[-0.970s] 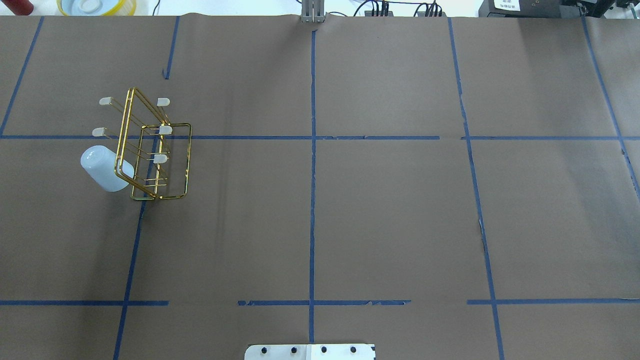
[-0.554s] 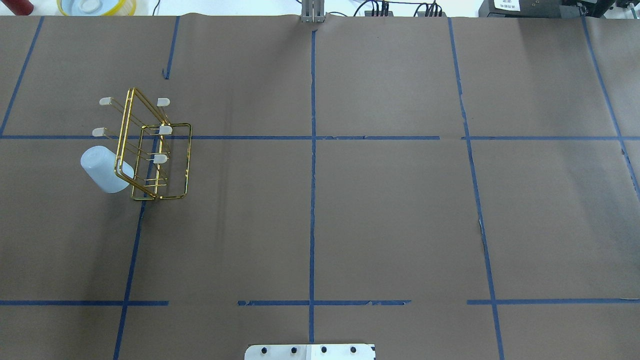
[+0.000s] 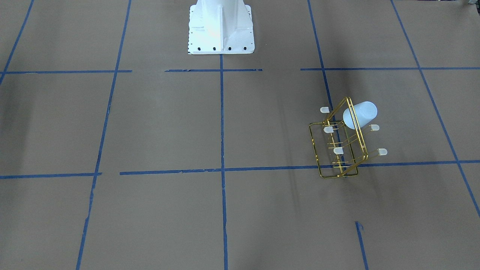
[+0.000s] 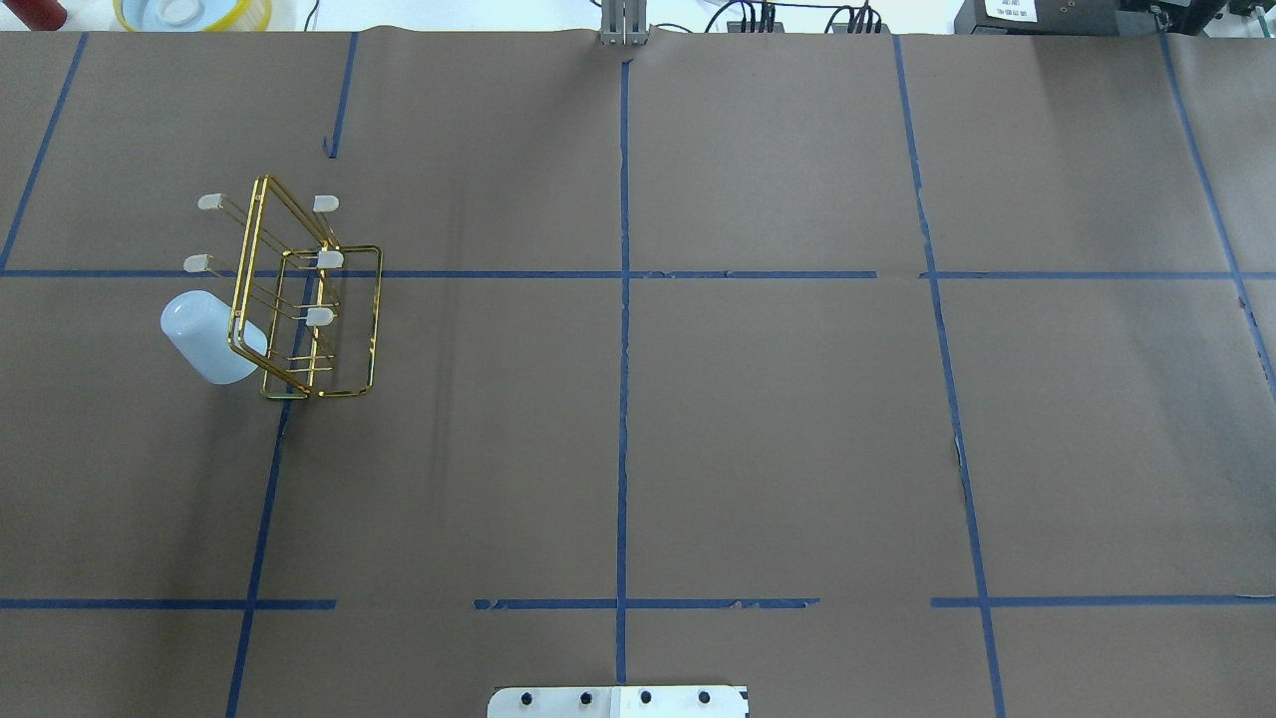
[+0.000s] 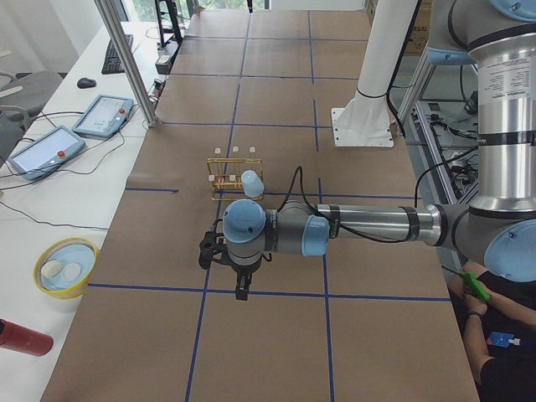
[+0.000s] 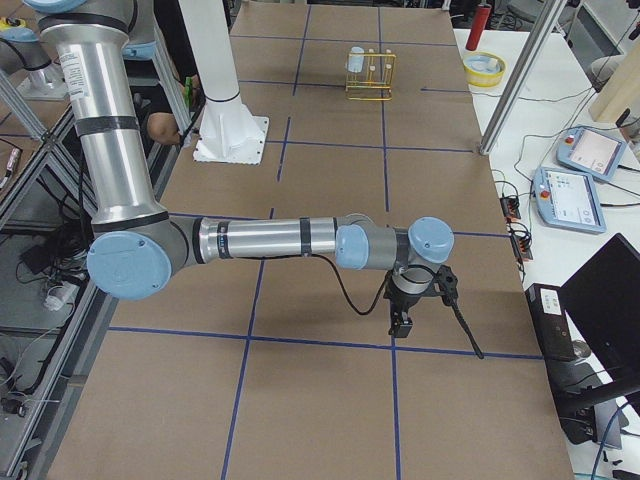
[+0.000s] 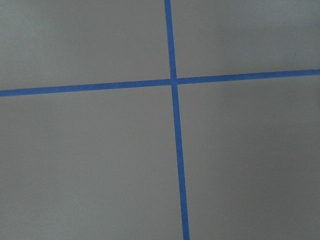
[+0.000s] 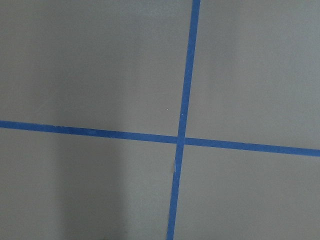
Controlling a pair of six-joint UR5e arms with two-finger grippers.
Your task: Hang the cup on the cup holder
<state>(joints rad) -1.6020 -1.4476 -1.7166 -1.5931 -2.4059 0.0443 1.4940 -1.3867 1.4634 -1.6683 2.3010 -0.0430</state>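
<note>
The pale bluish-white cup (image 4: 204,337) sits tilted, mouth toward the rack, over a prong of the gold wire cup holder (image 4: 324,334) at the table's left. Both also show in the front view, cup (image 3: 360,113) and holder (image 3: 339,165). Five whitish prong caps show; the sixth is hidden by the cup. My left gripper (image 5: 241,291) shows only in the left side view, pointing down above the table, well short of the holder (image 5: 219,178). My right gripper (image 6: 400,325) shows in the right side view, and its tip at the top edge of the left side view, far from the holder (image 6: 372,75). I cannot tell whether either is open or shut.
The robot's white base (image 3: 220,28) stands at the table's middle edge. A yellow bowl (image 4: 189,12) and a red object (image 4: 35,12) lie beyond the far left corner. Tablets (image 5: 105,115) and cables lie on the side bench. A metal post (image 5: 126,59) rises at the far edge.
</note>
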